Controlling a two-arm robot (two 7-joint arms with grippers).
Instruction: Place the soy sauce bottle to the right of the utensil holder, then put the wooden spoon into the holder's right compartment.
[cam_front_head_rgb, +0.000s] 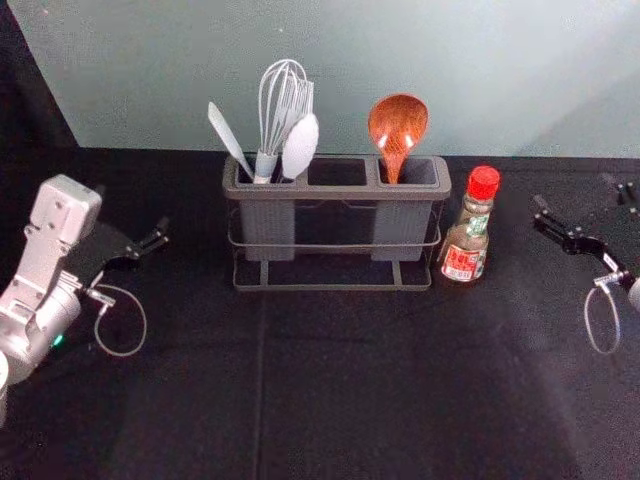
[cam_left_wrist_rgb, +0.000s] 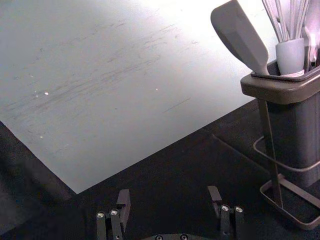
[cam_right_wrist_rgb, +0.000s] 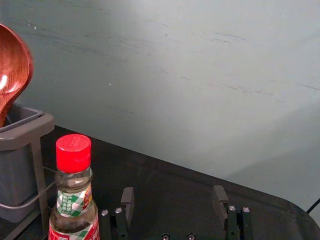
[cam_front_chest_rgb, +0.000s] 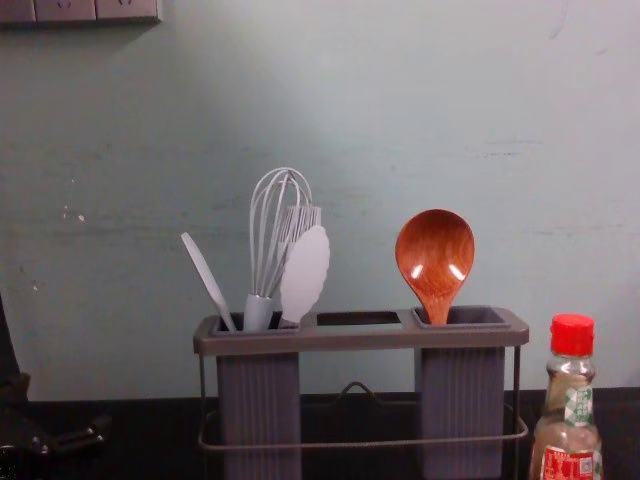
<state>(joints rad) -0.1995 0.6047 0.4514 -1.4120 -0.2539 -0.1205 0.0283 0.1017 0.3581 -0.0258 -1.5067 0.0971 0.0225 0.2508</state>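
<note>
Red-capped bottle, wooden spoon: right wrist view.

Wooden spoon, lower end hidden

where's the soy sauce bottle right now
In the head view, the clear glass bottle with the red cap stands upright on the black tabletop, just right of the grey utensil holder, on the side of the brown wooden spoon.
</note>
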